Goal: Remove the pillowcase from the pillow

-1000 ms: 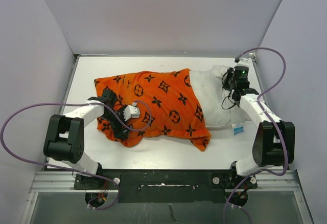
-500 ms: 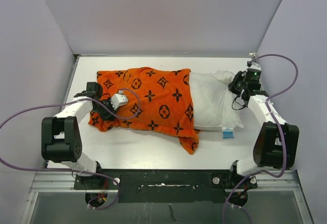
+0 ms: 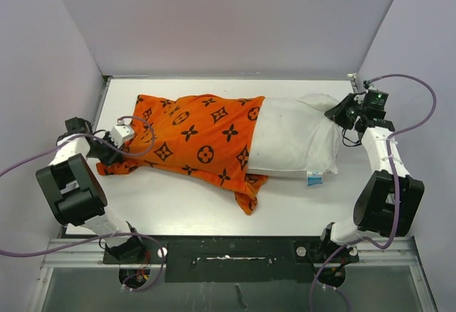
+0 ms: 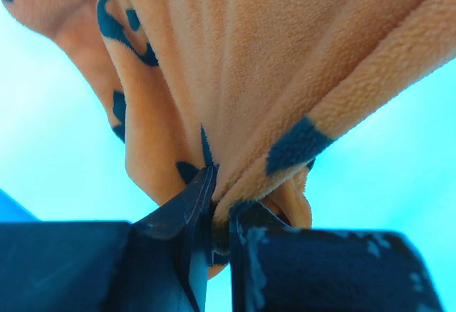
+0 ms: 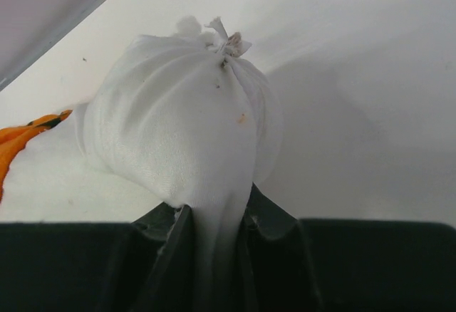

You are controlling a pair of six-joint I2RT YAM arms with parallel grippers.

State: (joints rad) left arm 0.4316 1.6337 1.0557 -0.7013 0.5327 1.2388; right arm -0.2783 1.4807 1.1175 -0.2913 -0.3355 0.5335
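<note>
Here, the left gripper [image 4: 217, 211] pinches the plush, limp pillowcase [image 3: 199, 141] at its closed end, opposite the bare half of the pillow [image 3: 296, 137]; the right gripper [image 5: 214, 221] clamps that pillow's exposed corner (light, squashy, apt to slip).

Robot lab booth, plain walls [image 3: 228, 20]

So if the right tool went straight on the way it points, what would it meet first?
The pillow: the right tool pinches its corner, and the bulk lies directly ahead.

Soft bright light; left-wrist view cyan-tinted
</note>
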